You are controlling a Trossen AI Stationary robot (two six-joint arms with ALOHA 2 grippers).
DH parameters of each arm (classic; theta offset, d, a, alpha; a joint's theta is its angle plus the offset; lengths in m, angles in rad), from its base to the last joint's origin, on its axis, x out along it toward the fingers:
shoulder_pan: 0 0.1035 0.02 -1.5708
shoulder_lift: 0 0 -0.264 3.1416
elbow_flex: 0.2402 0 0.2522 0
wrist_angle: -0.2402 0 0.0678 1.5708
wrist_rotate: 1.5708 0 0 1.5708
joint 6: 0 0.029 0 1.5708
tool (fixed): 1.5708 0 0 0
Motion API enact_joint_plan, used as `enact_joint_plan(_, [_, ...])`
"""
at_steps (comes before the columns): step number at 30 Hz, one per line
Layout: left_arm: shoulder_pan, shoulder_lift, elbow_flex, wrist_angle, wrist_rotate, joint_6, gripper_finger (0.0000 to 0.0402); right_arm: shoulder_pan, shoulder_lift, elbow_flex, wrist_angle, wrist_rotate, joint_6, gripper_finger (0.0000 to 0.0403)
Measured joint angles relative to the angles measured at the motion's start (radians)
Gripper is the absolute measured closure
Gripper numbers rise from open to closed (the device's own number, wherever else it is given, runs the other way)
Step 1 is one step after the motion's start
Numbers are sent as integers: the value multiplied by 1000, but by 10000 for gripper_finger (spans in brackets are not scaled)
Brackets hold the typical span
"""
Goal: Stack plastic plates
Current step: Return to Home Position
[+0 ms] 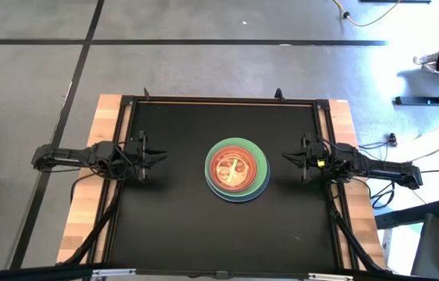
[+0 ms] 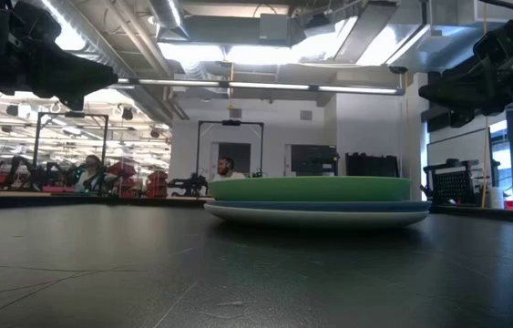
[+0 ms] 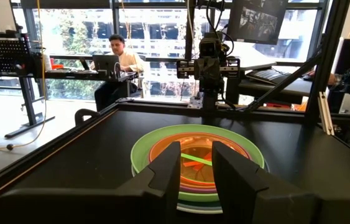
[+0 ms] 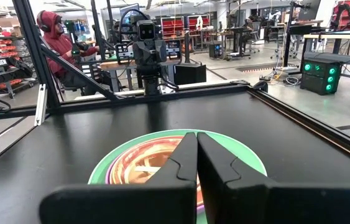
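The plates sit in one stack at the middle of the table, so stacking looks done; the left claw, a bit open, and the right claw, closed and empty, hang near the table's sides and only need parking.

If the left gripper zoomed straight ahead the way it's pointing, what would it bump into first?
Probably the stack of plates in the middle; the left gripper aims right at it. It hangs high, though, so it might pass over and reach the right gripper instead.
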Motion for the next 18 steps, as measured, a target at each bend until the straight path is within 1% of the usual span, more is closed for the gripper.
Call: enact_joint_plan(18, [0,0,0,0,0,0,317,0,0,0,0,0,0,402])
